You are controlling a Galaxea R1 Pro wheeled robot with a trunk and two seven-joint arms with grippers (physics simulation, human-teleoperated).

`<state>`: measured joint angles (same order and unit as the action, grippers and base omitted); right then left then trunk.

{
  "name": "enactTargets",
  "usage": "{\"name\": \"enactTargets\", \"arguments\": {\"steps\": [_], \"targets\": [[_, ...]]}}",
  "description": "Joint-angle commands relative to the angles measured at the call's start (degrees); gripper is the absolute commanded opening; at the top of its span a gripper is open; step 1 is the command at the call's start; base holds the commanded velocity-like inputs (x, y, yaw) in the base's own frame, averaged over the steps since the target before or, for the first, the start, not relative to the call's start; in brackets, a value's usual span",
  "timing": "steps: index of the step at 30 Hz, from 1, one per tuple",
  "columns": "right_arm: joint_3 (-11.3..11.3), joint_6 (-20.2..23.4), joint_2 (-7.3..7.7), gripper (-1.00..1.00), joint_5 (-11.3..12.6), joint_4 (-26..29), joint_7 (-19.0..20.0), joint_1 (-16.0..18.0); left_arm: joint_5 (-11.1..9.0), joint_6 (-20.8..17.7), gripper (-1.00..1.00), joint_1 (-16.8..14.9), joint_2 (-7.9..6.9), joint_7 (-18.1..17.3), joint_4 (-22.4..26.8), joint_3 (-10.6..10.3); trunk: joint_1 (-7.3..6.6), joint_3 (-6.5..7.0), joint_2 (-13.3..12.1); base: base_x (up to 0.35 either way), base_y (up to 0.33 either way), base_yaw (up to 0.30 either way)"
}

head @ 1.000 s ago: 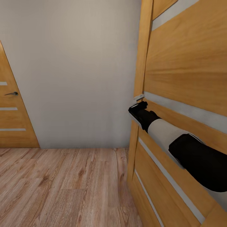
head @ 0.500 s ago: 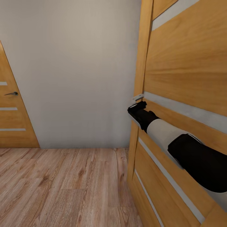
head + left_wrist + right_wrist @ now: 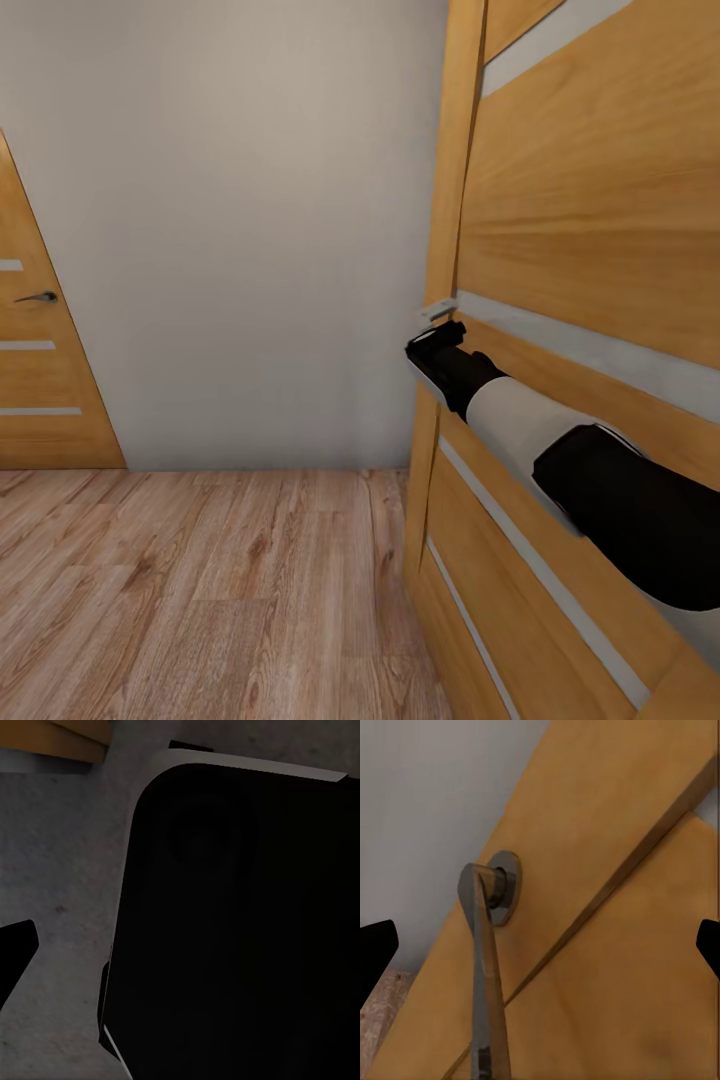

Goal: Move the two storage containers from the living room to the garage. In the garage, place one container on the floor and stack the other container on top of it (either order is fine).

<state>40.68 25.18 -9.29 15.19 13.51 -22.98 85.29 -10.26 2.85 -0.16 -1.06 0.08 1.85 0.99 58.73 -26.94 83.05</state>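
The two storage containers are out of view. My right arm point(image 3: 520, 420) reaches up to a wooden door point(image 3: 590, 200) with pale stripes, standing close on my right. In the right wrist view my right gripper point(image 3: 540, 952) is open, its black fingertips point(image 3: 375, 952) spread wide at both picture edges. The door's grey metal lever handle point(image 3: 484, 967) lies between them, untouched. In the left wrist view one black fingertip point(image 3: 15, 952) of my left gripper point(image 3: 180, 960) shows at the edge, set wide as if open, beside a dark part of my own body point(image 3: 240, 930).
A plain beige-grey wall point(image 3: 250, 200) faces me. A second wooden door point(image 3: 40, 380) with a lever handle point(image 3: 37, 297) is shut at the far left. Light wood plank floor point(image 3: 200, 600) spreads below. A grey speckled surface point(image 3: 60, 870) lies behind my left gripper.
My right wrist has edged very slightly left along the door. Nothing else has moved.
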Motion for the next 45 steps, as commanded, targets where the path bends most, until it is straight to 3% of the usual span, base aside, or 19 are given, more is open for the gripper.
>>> {"name": "enactTargets", "arguments": {"steps": [1, 6, 17, 25, 37, 45], "targets": [[0.48, 0.30, 0.15, 1.00, 0.58, 0.06, -0.32, 0.05, -0.28, 0.14, 1.00, -0.02, 0.00, 0.01, 0.00, 0.06, 0.00, -0.06, 0.03, 0.000, 0.000, 0.000], [0.42, 0.14, 0.63, 1.00, 0.58, -1.63, -0.35, 0.05, -0.28, 0.15, 1.00, -0.02, 0.00, 0.01, 0.00, 0.06, 0.00, -0.06, 0.03, 0.000, 0.000, 0.000], [0.37, -1.34, 4.65, 1.00, 0.54, -2.86, -0.31, 0.05, -0.28, 0.14, 1.00, -0.02, 0.00, 0.01, 0.00, 0.06, 0.00, -0.06, 0.03, 0.000, 0.000, 0.000], [0.36, -1.36, 5.30, 1.00, 0.54, -2.87, -0.31, 0.05, -0.28, 0.18, 1.00, -0.02, 0.00, 0.01, 0.00, 0.06, 0.00, -0.06, 0.03, 0.000, 0.000, 0.000], [0.33, -1.36, 8.53, 1.00, 0.59, -2.87, -0.31, 0.05, -0.28, 0.14, 1.00, -0.02, 0.00, 0.01, 0.00, 0.06, 0.00, -0.06, 0.03, 0.000, 0.000, 0.000], [0.29, -1.36, 9.45, 1.00, 0.61, -2.87, -0.31, 0.05, -0.28, 0.15, 1.00, -0.02, 0.00, 0.01, 0.00, 0.06, 0.00, -0.06, 0.03, 0.000, 0.000, 0.000]]}}
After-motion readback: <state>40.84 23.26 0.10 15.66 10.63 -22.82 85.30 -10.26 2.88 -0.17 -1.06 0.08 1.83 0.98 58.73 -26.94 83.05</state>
